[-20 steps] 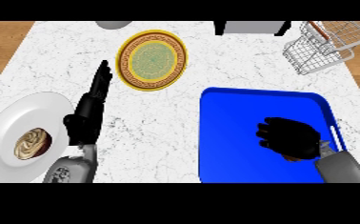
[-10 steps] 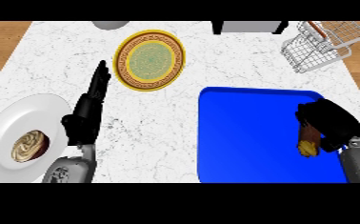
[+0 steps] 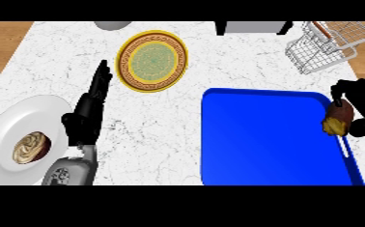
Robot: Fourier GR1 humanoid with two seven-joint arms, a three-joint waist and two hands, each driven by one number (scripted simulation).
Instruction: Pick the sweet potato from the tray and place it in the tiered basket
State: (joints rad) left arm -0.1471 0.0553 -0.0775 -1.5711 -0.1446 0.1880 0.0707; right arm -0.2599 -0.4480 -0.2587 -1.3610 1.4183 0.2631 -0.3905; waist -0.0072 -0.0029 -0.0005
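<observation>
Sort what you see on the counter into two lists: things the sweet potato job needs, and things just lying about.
Needed: sweet potato, held by the right hand; blue tray; wire tiered basket.

Lying about: patterned yellow plate; white plate with a swirled pastry; resting left hand.

tabletop [image 3: 214,62]: showing white marble with grey veins
tray [image 3: 271,139]: showing solid blue
sweet potato [image 3: 338,120]: showing yellow-orange and brown
tiered basket [image 3: 321,52]: showing white wire
patterned plate [image 3: 152,60]: showing a yellow rim, brown band and green centre
hands [image 3: 85,117]: showing black
</observation>
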